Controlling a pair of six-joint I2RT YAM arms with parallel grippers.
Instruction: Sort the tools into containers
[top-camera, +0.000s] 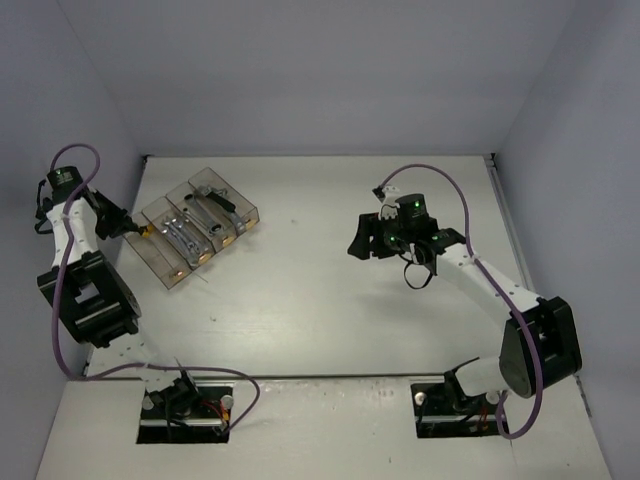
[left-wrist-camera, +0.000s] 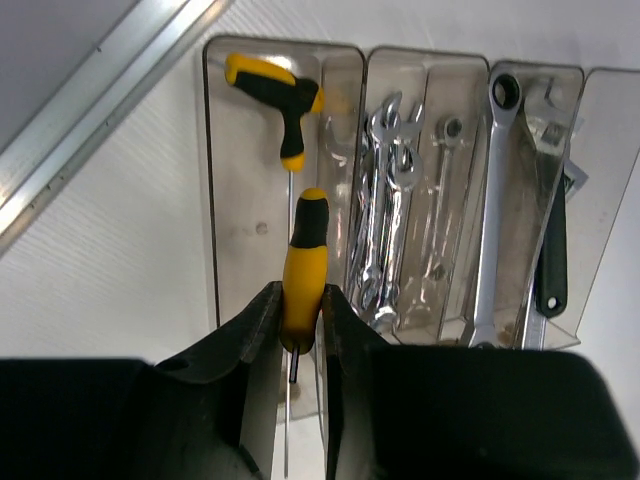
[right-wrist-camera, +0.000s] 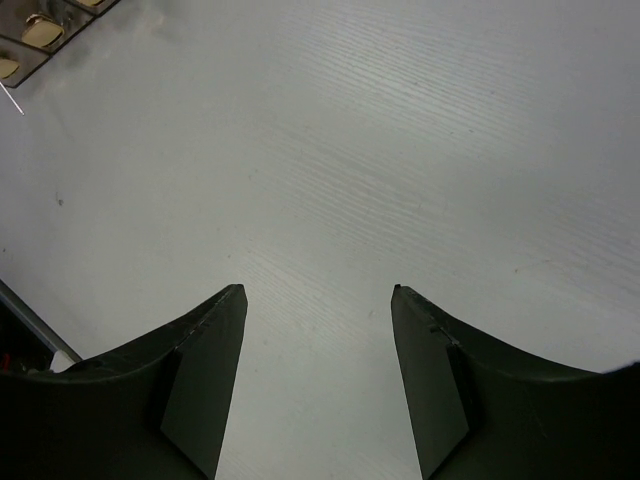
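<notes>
The row of clear smoky bins (top-camera: 200, 225) stands at the table's far left and fills the left wrist view (left-wrist-camera: 240, 200). My left gripper (top-camera: 135, 228) (left-wrist-camera: 300, 295) is shut on a yellow-and-black handled driver (left-wrist-camera: 304, 262), held over the far end of the leftmost bin. A second yellow-and-black T-handle tool (left-wrist-camera: 272, 88) lies in that bin. Silver wrenches (left-wrist-camera: 385, 200) lie in the middle bins. A long ratchet wrench (left-wrist-camera: 488, 220) and a black-handled wrench (left-wrist-camera: 552, 250) lie further right. My right gripper (top-camera: 358, 245) (right-wrist-camera: 318, 292) is open and empty above bare table.
A metal rail (left-wrist-camera: 90, 110) runs along the table's left edge beside the bins. The white side wall stands close behind my left arm. A corner of the bins shows at the top left of the right wrist view (right-wrist-camera: 35, 30).
</notes>
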